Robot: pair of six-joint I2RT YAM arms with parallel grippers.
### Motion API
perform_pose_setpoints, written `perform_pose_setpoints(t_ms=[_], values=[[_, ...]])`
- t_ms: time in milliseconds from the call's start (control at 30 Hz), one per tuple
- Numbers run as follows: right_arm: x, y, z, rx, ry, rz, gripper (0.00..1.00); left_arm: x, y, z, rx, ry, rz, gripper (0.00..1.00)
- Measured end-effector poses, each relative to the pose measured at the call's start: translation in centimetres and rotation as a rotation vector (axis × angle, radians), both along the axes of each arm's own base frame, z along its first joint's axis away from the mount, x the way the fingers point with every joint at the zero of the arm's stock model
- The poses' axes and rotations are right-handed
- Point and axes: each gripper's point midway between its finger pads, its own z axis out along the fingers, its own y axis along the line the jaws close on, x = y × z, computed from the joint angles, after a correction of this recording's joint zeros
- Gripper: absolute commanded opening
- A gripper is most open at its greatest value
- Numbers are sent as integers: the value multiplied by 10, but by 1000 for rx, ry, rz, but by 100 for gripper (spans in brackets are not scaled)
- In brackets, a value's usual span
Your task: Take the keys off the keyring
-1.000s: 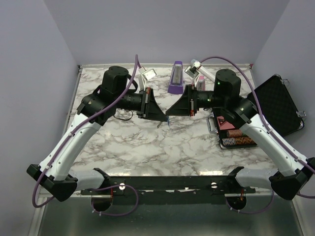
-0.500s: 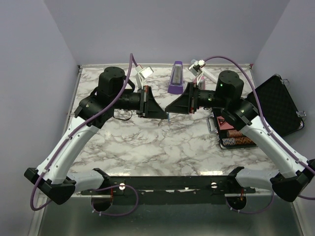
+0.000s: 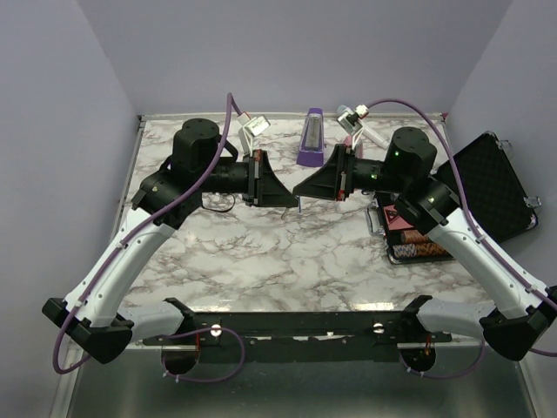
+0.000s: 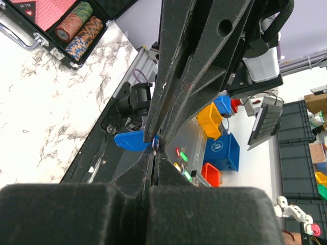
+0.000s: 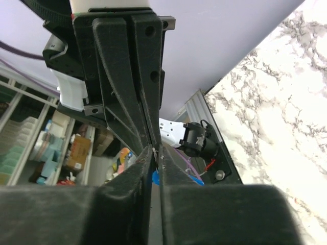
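Key: the blue-headed key (image 4: 130,141) hangs in the air where the two tools meet, well above the marble surface (image 3: 261,261). Its pale metal bit sits right at the tips. The ring itself is too small to make out.
Left tool: the left tool (image 4: 153,156) is pressed fully together, pinching at the metal bit beside the blue head.
Right tool: the right tool (image 5: 155,154) is tip to tip with the left one. A thin slit shows between its fingers with a sliver of metal in it — I cannot tell whether it grips or only brackets it.
Step in hand: probably getting a second hold, so that one side has the ring and the other the key.
Doing it well: keep the left pinch firm and unmoving. Close the right tool on a separate part rather than on the same metal, then work the key along the ring's turn with small wrist rotations instead of a straight pull.
Risk: the piece is tiny — a hard tug or a loose pinch could drop it to the surface.
Around: a purple metronome (image 3: 311,139) stands behind the tools and a poker chip case (image 3: 413,237) lies off to the right, both apart from the work.
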Motion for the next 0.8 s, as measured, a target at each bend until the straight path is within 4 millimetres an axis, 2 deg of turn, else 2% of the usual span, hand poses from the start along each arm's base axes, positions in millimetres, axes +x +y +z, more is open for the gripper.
perform_pose_setpoints(t_ms=[67,233,400,800], values=[[-1,0,1,3,-2,4,1,1,0,-1,0,0,2,0],[-2,0,-1,-5,-15,15,1,0,-1,-3,3,3,-11,0],[-7,-2,-11,-41,-9,45,1,-5,-2,-13,29,17,-67,0],[-24,1,-25,-86,12,182,1,-26,7,-26,71,-30,-206,0]])
